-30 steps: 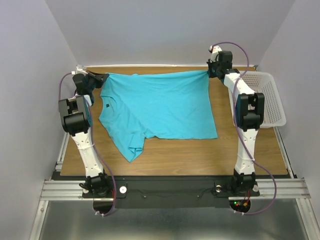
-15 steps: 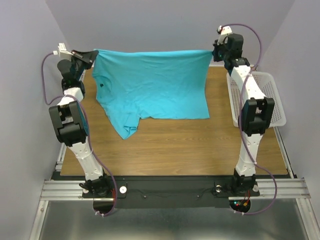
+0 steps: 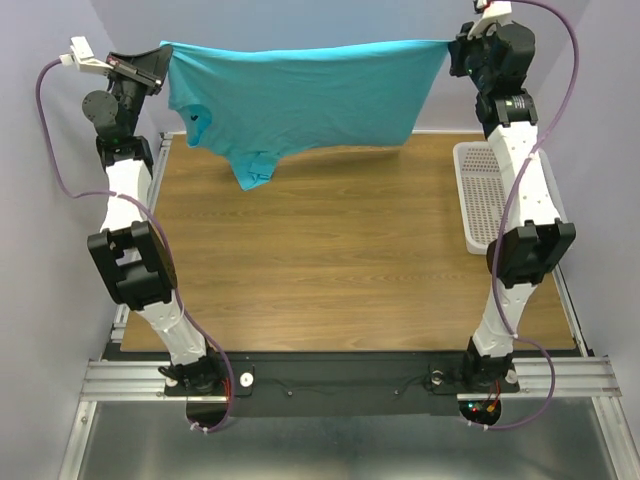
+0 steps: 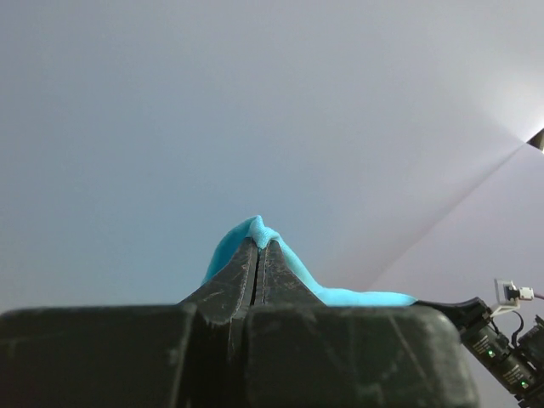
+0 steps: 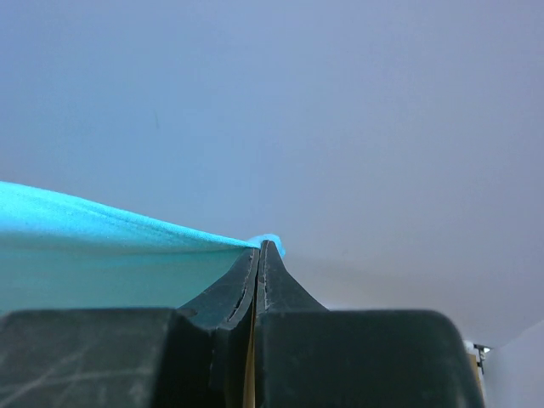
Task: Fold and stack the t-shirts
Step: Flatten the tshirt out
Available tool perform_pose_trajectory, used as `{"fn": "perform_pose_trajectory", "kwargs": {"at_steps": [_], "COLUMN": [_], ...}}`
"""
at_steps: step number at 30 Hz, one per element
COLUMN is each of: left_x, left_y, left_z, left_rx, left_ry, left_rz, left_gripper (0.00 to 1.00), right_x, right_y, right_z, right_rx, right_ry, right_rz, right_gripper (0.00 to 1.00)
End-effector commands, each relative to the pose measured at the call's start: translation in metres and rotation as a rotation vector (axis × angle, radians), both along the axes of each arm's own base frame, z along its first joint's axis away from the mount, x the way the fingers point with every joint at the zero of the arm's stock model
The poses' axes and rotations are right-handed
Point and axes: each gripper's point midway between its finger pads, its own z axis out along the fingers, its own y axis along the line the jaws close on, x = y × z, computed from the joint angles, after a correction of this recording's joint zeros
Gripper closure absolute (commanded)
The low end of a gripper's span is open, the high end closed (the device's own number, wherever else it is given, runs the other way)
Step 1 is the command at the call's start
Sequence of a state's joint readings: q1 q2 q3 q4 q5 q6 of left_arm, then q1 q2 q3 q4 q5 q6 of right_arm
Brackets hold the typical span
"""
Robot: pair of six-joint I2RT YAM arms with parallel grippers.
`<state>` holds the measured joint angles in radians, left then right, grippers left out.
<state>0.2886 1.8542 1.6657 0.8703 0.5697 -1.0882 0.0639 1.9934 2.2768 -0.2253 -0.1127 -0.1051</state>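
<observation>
Wooden table point(image 3: 330, 270) shows only overhead — wrist views show left gripper point(image 4: 257, 245) and right gripper point(image 5: 259, 247) pinched on the turquoise t-shirt point(image 3: 300, 95), stretched taut above the far edge.

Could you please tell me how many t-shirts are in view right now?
1: the turquoise t-shirt hangs stretched between the left end effector and right end effector, above the table. No other shows.

- Wood-grain worktop point(image 3: 340, 270), brown, rectangular.
- White mesh basket point(image 3: 478, 195), on worktop's right edge.
- Aluminium rail point(image 3: 570, 378), along near edge.
- Pale grey walls point(image 3: 40, 250).
</observation>
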Motion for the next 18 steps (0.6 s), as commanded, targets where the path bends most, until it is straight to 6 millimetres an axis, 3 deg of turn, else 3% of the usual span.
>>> {"fn": "perform_pose_trajectory", "kwargs": {"at_steps": [1, 7, 11, 14, 18], "left_x": [-0.046, -0.078, -0.111, -0.141, -0.179], "left_y": [-0.002, 0.0, -0.004, -0.01, -0.012], "left_z": [0.078, 0.108, 0.129, 0.143, 0.154], "left_rx": [0.03, 0.053, 0.065, 0.07, 0.057], "left_ry": [-0.188, -0.255, -0.306, -0.344, -0.372], "left_rz": [0.037, 0.083, 0.102, 0.118, 0.176], "left_gripper": [1.0, 1.0, 1.0, 1.0, 1.0], "right_x": [-0.033, -0.069, -0.104, -0.12, -0.157], "right_y": [-0.019, -0.028, -0.033, -0.034, -0.031], "right_z": [0.075, 0.127, 0.164, 0.173, 0.195], "right_rx": [0.033, 0.031, 0.03, 0.038, 0.046], "right_ry": [-0.159, -0.262, -0.325, -0.323, -0.346], "right_rz": [-0.043, -0.068, -0.074, -0.062, -0.028], "right_gripper": [0.99, 0.99, 0.99, 0.99, 1.0]}}
